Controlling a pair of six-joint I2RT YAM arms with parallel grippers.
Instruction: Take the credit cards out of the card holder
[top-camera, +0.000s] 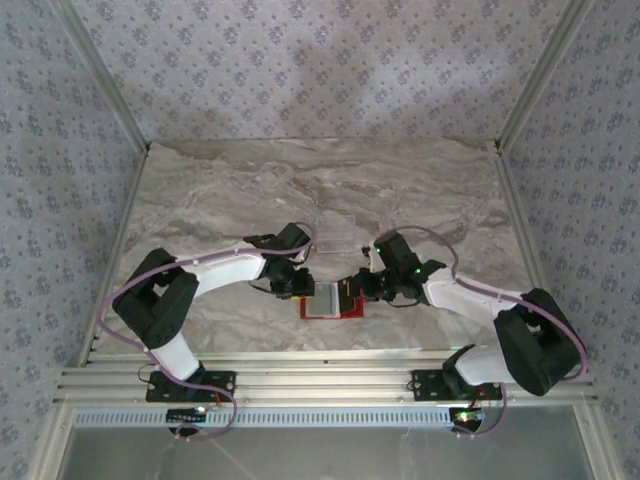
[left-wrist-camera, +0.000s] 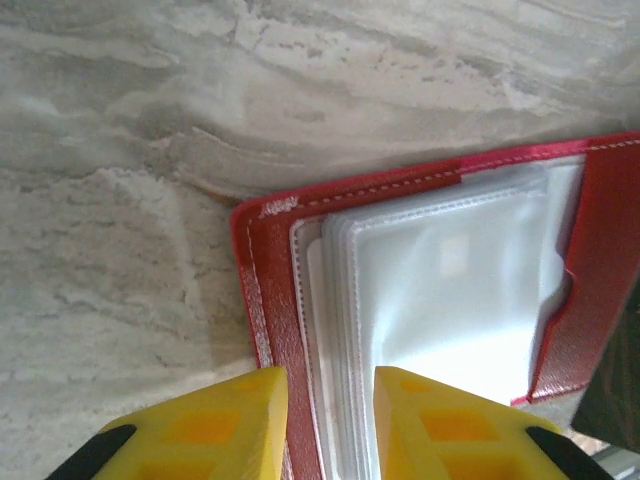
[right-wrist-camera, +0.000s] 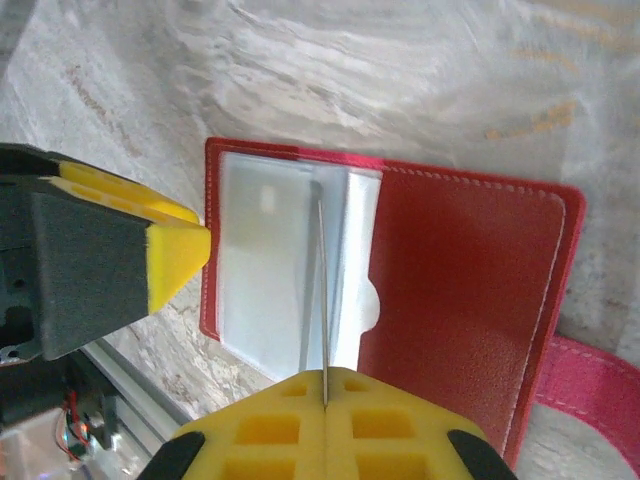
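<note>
From above, the open card holder (top-camera: 333, 300) lies lower centre on the table (top-camera: 250, 190) between left gripper (top-camera: 297, 285) and right gripper (top-camera: 372, 287). Left wrist: jaws narrowly apart over its edge. Right wrist: jaws pinch a thin card

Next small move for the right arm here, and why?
Probably draw the right gripper slowly back: its jaws are shut on a thin dark card, standing up from the open red folding card holder, which the left gripper straddles at its edge.
</note>
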